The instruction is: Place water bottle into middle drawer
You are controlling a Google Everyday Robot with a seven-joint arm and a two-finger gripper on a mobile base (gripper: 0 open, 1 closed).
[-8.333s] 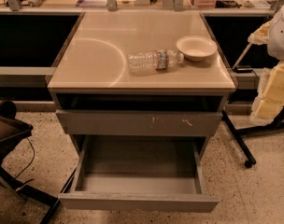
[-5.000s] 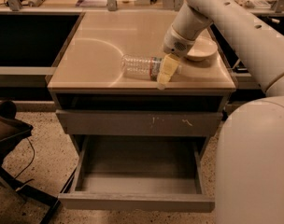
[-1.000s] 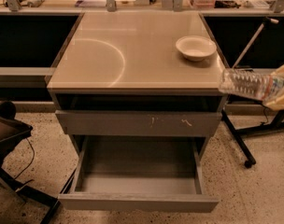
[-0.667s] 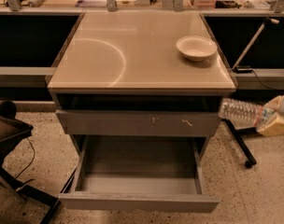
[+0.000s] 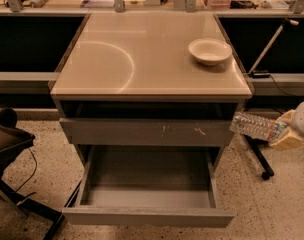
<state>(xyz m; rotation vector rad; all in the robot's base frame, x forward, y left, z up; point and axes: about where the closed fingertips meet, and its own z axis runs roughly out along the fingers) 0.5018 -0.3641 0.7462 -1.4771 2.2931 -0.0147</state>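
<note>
Cabinet: a wide grey metal cabinet with a smooth beige top [image 5: 142, 59]; it fills the middle of the camera view.
Middle drawer: the wide shallow grey middle drawer [image 5: 147, 186] with a plain front panel is pulled fully out toward the camera. Its floor is bare, with nothing lying in it.
Drawer above: the grey drawer front [image 5: 117, 132] with pale scratch marks is closed, directly over the open one.
Bowl: 1 round cream bowl [image 5: 209, 50] stands on the top near the right edge, well apart from the bottle.
Water bottle: the small clear ribbed plastic water bottle [image 5: 254, 126] is in the air to the right of the cabinet, lying about horizontal, at the height of the scratched front. It is just beside the cabinet's right edge, outside it and higher than the open drawer.
Gripper: the cream 2-finger gripper [image 5: 283, 132] is at the right border of the view. Its fingers [image 5: 288, 142] pinch the bottle at its right end.
Done: the drawer is open, and the bottle is lifted off the top and carried down to the side.
Left: I judge that 3 steps remain: to bring the bottle left and down over the drawer floor, to release it, and to pull the arm away.
</note>
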